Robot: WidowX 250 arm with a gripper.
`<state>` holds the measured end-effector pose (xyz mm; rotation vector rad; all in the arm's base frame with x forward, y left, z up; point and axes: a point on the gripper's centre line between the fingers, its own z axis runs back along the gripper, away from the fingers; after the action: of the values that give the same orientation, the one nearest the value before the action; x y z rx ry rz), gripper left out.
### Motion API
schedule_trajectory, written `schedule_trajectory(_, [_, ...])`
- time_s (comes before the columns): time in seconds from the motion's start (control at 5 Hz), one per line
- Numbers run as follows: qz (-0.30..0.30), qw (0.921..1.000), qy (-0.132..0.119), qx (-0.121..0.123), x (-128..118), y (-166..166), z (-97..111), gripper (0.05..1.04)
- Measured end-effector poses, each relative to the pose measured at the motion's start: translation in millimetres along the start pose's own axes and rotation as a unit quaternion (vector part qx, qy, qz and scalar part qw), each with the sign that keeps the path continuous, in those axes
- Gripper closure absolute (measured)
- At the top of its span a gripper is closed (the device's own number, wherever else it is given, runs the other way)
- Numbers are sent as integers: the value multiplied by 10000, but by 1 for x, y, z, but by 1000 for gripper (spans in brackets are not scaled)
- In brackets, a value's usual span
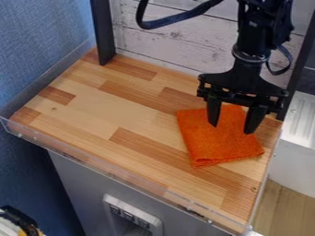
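The black gripper (231, 129) hangs at the right side of the wooden surface, its two fingers pointing down and spread apart. Below and around the fingertips lies a folded orange cloth (223, 146), flat on the wood, with its folded layers showing along the lower edge. Nothing is visible between the fingers apart from the cloth behind them. Whether the fingertips touch the cloth cannot be told.
A butcher-block tabletop (117, 108) has a low clear rim (111, 171) along its front. Behind it stand a whitewashed plank panel (169, 41) and a dark upright post (102, 30) at the left. A white fixture (298, 143) adjoins the right.
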<state>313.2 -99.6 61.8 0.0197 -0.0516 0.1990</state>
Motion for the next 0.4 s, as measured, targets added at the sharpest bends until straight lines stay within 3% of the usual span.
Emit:
schedule_trajectory(0.2, [5,10000,-8,-90,-1,-2,-2,707])
schedule_trajectory(0.4, [-12,9998,177,-72,-3,-4,-18,924])
